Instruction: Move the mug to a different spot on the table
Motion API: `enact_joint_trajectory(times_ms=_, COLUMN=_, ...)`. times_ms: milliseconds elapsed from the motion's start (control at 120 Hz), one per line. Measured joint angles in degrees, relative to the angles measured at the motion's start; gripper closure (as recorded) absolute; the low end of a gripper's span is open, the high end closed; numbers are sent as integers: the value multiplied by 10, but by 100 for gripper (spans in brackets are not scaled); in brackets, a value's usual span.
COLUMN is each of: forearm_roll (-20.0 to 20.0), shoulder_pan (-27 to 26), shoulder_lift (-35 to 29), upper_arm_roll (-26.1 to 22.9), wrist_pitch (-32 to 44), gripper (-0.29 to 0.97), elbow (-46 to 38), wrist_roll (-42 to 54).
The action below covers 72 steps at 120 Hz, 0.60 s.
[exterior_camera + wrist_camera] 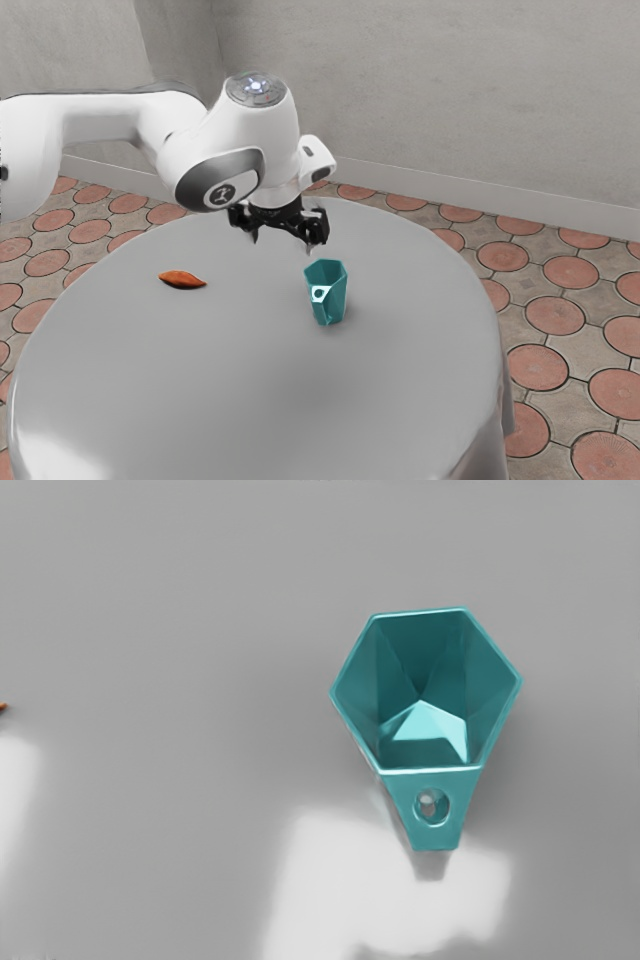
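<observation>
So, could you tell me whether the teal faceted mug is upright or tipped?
Upright: the teal faceted mug stands on its base, opening upward.

Teal faceted mug (327, 292) stands upright, empty, on the table (250, 400).

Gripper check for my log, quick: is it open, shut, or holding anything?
Gripper: open, holding nothing; the mug stands apart from it.

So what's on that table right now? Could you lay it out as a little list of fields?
table: round, grey
mug: teal, upright, empty, standing on the table
handle: small hole through it
orange thing: lies flat, apart from the mug, toward the exterior view's left
end effector: open, above the table, not touching the mug
</observation>
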Motion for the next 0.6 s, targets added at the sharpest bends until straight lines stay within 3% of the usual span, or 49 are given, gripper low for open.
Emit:
enact_joint_trajectory(times_ms=300, forearm_roll=-20, shoulder_pan=11, shoulder_lift=42, upper_arm_roll=0, wrist_pitch=63, gripper=0, elbow=-25, wrist_roll=-127)
enact_joint_trajectory(times_ms=600, forearm_roll=-23, shoulder_pan=2, shoulder_lift=84, upper_arm_roll=0, wrist_pitch=86, gripper=0, elbow=-23, wrist_roll=-191)
